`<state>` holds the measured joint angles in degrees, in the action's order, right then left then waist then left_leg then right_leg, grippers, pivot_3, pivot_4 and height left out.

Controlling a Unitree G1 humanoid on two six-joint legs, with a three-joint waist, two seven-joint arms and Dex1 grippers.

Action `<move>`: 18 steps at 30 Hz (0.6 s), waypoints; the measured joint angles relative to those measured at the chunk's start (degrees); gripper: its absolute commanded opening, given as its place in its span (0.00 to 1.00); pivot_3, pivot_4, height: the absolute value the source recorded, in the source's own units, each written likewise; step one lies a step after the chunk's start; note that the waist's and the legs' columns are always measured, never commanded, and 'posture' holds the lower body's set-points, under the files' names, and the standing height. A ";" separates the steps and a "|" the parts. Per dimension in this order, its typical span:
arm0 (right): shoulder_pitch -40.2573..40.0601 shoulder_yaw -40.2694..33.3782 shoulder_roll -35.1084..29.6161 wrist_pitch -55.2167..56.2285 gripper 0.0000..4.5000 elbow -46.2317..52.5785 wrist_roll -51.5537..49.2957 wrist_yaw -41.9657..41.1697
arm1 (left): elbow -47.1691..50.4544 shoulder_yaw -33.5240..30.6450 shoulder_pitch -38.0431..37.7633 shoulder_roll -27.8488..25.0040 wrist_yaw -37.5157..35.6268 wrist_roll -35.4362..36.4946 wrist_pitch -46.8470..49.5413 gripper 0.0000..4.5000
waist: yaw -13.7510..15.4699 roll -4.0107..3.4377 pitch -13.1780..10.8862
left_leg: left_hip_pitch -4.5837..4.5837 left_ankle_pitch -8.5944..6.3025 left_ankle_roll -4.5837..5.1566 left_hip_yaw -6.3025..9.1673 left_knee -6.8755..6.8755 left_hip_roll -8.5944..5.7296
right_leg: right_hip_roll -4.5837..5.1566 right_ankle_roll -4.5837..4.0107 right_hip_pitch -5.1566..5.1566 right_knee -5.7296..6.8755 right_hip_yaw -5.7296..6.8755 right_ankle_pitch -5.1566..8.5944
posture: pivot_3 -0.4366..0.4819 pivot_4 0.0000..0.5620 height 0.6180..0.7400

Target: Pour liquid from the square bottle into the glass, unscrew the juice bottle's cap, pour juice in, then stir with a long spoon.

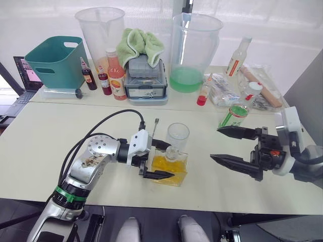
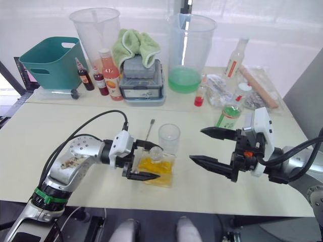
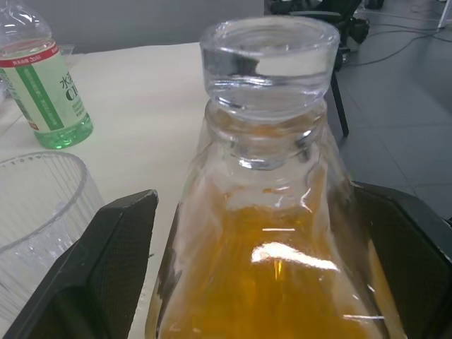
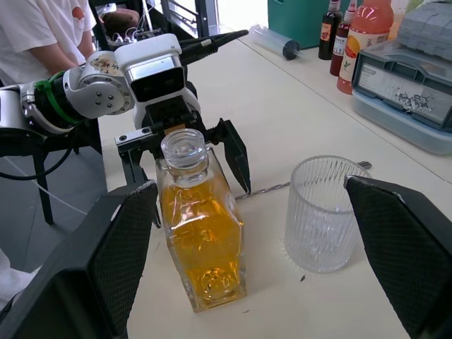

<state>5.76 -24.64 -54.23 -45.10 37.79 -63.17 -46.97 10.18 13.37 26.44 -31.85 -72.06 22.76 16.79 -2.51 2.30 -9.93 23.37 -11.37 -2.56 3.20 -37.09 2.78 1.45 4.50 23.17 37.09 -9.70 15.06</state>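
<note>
The square bottle (image 1: 170,167) with yellow liquid stands upright near the table's front edge, its glass stopper in place. My left gripper (image 1: 160,164) is open, one finger on each side of the bottle's body, with a gap showing at one finger (image 3: 106,268). The glass (image 1: 177,135) stands empty just behind the bottle. The long spoon (image 1: 155,126) lies on the table behind the bottle, beside the glass. The juice bottle (image 1: 233,115) with its white cap (image 1: 254,87) on stands further right. My right gripper (image 1: 215,143) is open and empty, to the right of the glass and in front of the juice bottle.
Along the back stand a teal basket (image 1: 54,60), two big pitchers (image 1: 101,30), one with green liquid (image 1: 185,78), a tall orange-pink bottle (image 1: 116,74), small dark red bottles (image 1: 90,76) and a grey box (image 1: 146,80) under a green cloth. A person (image 4: 42,35) is near the table's left end.
</note>
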 measured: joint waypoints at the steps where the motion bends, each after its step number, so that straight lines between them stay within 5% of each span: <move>1: 0.09 0.28 0.02 0.01 1.00 0.04 0.00 0.07 | -0.02 0.01 0.16 0.17 0.01 -0.01 -0.06 0.87 | 0.00 0.00 0.00 | 0.00 0.00 0.00 0.00 0.00 0.00 | 0.00 0.00 0.00 0.00 0.00 0.00 | 0.48 0.27 0.90; 5: 3.35 3.64 0.89 0.01 1.00 0.58 0.00 1.52 | -0.11 0.42 0.75 0.67 -0.51 0.00 -0.28 0.63 | -0.13 0.00 0.00 | -0.01 0.00 0.00 0.00 0.00 0.00 | 0.00 0.00 0.00 0.00 -0.01 0.00 | 0.48 0.27 0.90; 18: 16.30 24.93 6.50 0.12 1.00 3.13 10.47 4.59 | -0.03 0.88 0.64 0.77 -0.55 -0.40 -1.27 0.63 | -0.05 0.00 0.00 | 0.00 0.00 0.00 0.00 0.01 0.01 | 0.00 0.00 0.03 -0.01 -0.01 0.00 | 0.48 0.27 0.90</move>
<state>22.06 0.29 -47.73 -44.98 40.92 -52.70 -42.38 10.15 14.25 27.08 -31.08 -72.61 22.36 15.53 -2.56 2.30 -9.93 23.37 -11.37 -2.57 3.20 -37.09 2.79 1.45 4.50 23.20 37.08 -9.71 15.07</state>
